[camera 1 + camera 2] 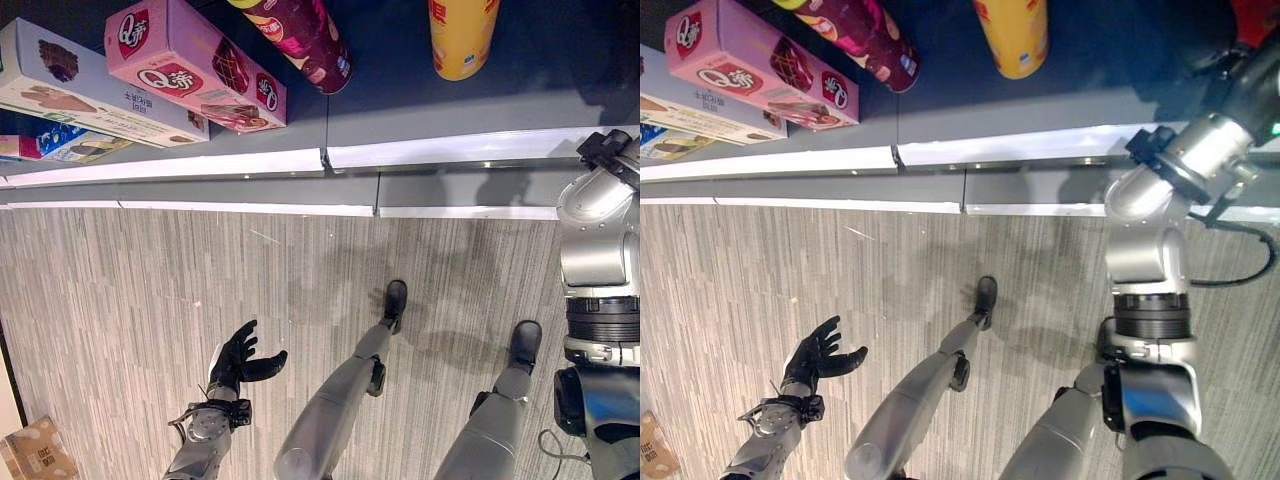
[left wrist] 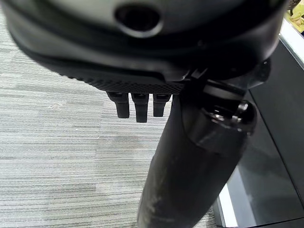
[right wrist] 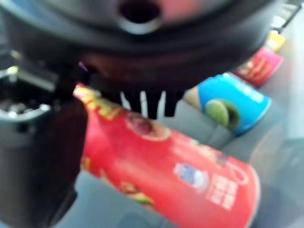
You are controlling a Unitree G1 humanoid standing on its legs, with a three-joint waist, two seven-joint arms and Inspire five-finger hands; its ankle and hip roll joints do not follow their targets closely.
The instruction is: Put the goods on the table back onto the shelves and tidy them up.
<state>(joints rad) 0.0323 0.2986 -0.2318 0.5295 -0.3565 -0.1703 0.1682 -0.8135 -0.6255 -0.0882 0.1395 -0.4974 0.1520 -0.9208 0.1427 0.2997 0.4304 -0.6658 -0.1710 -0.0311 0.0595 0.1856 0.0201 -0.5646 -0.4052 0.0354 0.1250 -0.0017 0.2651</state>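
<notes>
Red cylindrical snack can (image 3: pixel 190 180) seen standing on grey surface just past right hand (image 3: pixel 142 102); fingers straight, can not yet enclosed. Blue can (image 3: pixel 232 102) stands beyond. Left hand (image 1: pixel 240 358) idle over floor, fingers spread. Advised: thumb brought round can's middle before lift.

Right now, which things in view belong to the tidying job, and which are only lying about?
Job:
- pink box
- dark red can
- yellow can
- red can, under the right hand
- blue can

Lying about:
- cardboard box on the floor
</notes>
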